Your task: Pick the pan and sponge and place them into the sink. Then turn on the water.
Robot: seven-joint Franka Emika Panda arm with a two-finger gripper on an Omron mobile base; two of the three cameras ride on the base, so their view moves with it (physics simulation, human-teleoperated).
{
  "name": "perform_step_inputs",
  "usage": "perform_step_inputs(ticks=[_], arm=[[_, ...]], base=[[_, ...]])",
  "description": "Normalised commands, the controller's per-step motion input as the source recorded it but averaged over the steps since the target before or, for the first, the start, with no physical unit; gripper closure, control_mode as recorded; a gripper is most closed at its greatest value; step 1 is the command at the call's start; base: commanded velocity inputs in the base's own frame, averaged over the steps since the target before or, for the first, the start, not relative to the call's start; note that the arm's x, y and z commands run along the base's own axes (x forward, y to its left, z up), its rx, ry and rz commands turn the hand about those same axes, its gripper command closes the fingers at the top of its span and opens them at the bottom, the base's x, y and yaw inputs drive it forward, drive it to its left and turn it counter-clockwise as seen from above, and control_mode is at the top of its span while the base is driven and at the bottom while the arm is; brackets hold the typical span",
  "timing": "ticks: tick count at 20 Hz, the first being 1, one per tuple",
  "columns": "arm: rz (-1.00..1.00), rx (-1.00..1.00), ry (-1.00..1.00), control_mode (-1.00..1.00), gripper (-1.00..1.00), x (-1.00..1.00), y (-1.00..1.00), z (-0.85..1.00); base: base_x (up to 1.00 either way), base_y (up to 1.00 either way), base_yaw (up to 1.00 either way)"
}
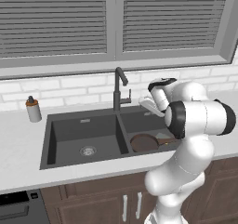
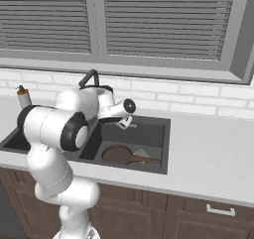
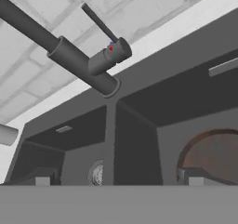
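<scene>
The pan [image 1: 145,142] lies in the right basin of the sink [image 1: 60,130], handle toward the right rim, and a small pale shape beside it in the right base view looks like the sponge [image 2: 142,153] — so 2 placements appear done. The gripper [image 2: 125,123] hangs above that basin, fingers spread wide, holding nothing. No water runs from the faucet [image 1: 119,89]; its lever [image 3: 99,23] is untouched.

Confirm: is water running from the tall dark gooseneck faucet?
No. No stream falls from the tall dark gooseneck faucet into the dark grey double-basin sink.
</scene>
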Motion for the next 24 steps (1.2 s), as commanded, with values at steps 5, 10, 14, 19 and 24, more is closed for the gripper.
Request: perform_step_inputs(ticks=[5, 10, 14, 19, 24], arm=[[-0.01, 0.00, 0.05, -1.00, -1.00, 0.25, 0.00, 0.00], [0.00, 0.01, 0.01, -1.00, -1.00, 0.19, 0.00, 0.00], [0.00, 0.04, 0.00, -1.00, -1.00, 0.16, 0.00, 0.00], [0.00, 0.05, -0.01, -1.00, -1.00, 0.11, 0.11, 0.00], [0.00, 0.04, 0.00, -1.00, -1.00, 0.10, 0.11, 0.00]], base=[[0.00, 0.00, 0.00], [0.00, 0.00, 0.00], [0.00, 0.00, 0.00], [0.00, 0.00, 0.00], [0.00, 0.00, 0.00]])
